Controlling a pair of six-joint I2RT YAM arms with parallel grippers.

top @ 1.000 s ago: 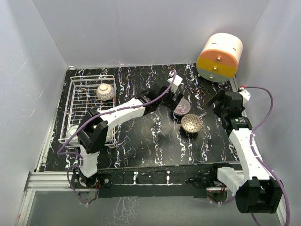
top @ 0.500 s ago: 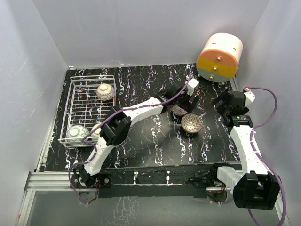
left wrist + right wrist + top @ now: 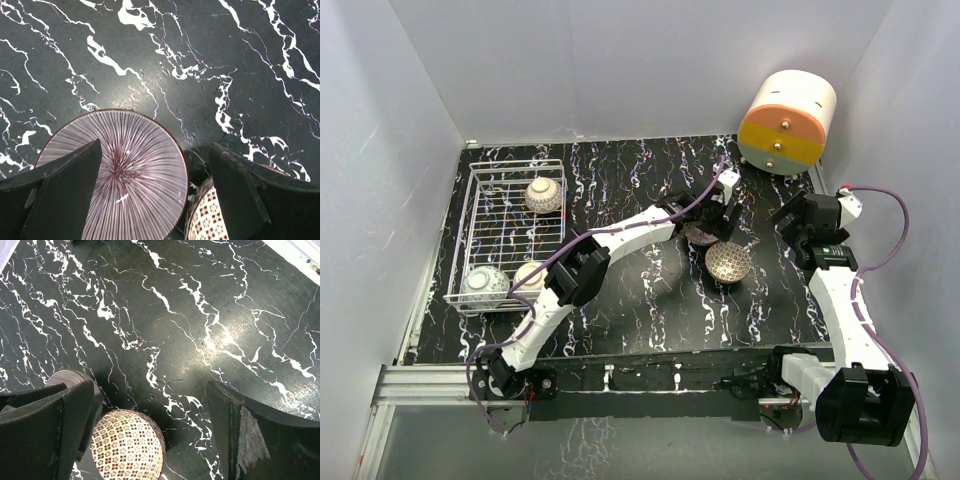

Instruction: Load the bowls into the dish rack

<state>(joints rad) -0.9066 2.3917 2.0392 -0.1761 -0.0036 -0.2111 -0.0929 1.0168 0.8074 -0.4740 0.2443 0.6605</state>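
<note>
Top view: even, diffuse light from overhead. The white walls (image 3: pixel 620 60) are bright without hot spots, and the black marbled table (image 3: pixel 620 180) is dark yet legible. My arms (image 3: pixel 620 225) cast only faint, soft-edged shadows. Focus is sharp throughout, and the wide lens splays the walls outward.

Left wrist view: a dull sheen lies on the table near centre. The striped bowl (image 3: pixel 135 175) shows crisp lines, with deep shadow at its right edge. My left fingers (image 3: pixel 65 195) are near-black, featureless and slightly soft.

Right wrist view: a brighter glare patch sits right of centre. The lattice bowl (image 3: pixel 127 445) is well lit. My right fingers (image 3: pixel 50 430) are dark, and 1 shows a grey scuffed face.
</note>
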